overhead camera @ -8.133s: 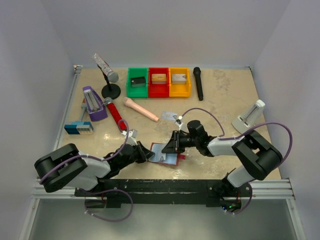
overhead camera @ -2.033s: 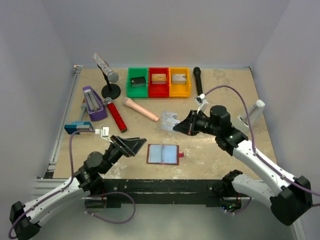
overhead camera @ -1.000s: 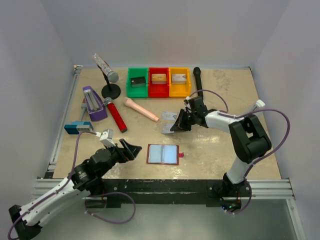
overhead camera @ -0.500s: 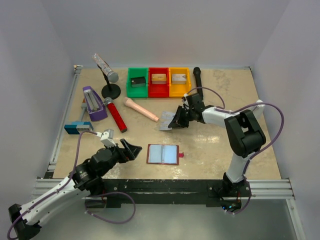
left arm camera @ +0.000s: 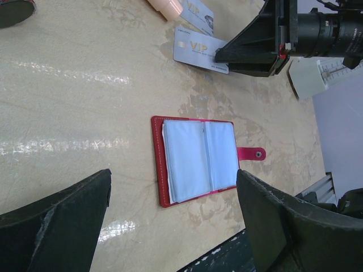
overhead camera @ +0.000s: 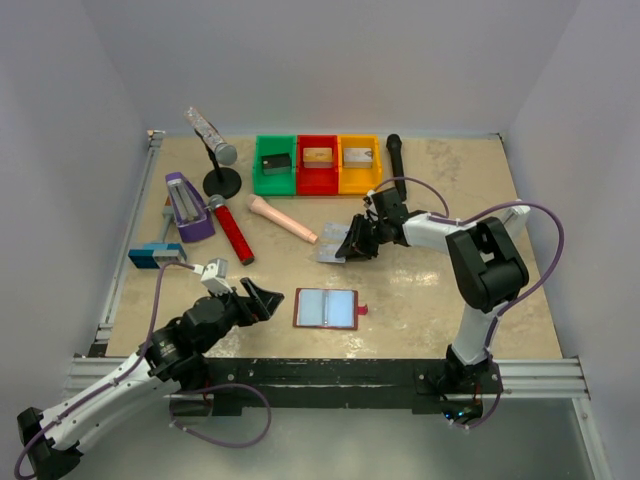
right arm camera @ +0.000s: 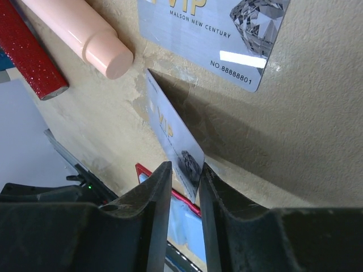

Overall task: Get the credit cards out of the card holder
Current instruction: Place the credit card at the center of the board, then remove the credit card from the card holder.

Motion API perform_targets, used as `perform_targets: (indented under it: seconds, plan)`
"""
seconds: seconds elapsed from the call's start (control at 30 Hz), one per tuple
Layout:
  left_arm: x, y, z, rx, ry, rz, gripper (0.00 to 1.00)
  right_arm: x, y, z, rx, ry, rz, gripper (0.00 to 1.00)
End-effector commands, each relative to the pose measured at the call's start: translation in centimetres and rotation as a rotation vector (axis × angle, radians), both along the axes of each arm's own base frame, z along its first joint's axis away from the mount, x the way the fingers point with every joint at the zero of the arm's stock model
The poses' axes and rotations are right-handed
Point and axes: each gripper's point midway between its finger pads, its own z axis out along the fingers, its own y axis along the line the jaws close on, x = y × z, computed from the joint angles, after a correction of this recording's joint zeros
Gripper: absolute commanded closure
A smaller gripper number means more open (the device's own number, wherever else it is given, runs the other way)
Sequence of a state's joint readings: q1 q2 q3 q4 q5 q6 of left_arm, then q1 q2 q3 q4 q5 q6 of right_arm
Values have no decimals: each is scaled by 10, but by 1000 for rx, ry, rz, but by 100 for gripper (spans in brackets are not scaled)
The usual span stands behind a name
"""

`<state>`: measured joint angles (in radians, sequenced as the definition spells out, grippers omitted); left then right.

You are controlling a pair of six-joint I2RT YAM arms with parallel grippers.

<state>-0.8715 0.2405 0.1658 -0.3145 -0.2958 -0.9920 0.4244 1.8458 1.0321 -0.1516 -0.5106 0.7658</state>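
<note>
The card holder (overhead camera: 327, 308) (left arm camera: 195, 158) lies open and flat near the front edge, red with pale blue inner pockets and its tab to the right. Two silver credit cards (overhead camera: 338, 240) are on the table behind it. One card (right arm camera: 218, 39) lies flat. The other card (right arm camera: 173, 136) stands tilted, far edge on the table, near end between the fingers of my right gripper (right arm camera: 185, 169) (overhead camera: 346, 250). Those jaws are slightly apart, with a gap beside the card. My left gripper (left arm camera: 173, 178) (overhead camera: 262, 298) hovers wide open just left of the holder, holding nothing.
A pink tube (overhead camera: 283, 218) and a red microphone (overhead camera: 231, 228) lie left of the cards. Green (overhead camera: 275, 165), red (overhead camera: 319, 164) and yellow (overhead camera: 360, 164) bins line the back, with a black microphone (overhead camera: 397, 167) beside them. A purple stapler (overhead camera: 187, 206) sits left, a white stand (overhead camera: 497, 232) right.
My right gripper moved back from the holder to the cards and lowered the card's far edge onto the table, and its jaws have parted from the card. The left arm moved up and left and opened wide.
</note>
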Motion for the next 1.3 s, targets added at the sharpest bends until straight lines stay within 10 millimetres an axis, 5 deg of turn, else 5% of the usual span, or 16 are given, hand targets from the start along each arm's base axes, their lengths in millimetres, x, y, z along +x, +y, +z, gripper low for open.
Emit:
perform_targets:
  seconds: [0.0,0.53,0.77,1.03,1.27]
  plan:
    - [3,0,1,-2,-13,10,4,9,2,14,9,-39,1,68]
    - [3,-1,1,-5,-13,6,4,7,-20,14,-44,-42,-32,59]
    - [3,1,1,3,-7,14,3,-1,-40,30,-89,-117,-42,55]
    - [9,31,-5,34,72,201,0,-62,-51,77,-200,-365,89,53]
    - [0,-21,12,-47,-38,-89,5,-120,-70,54,-294,-374,147,46]
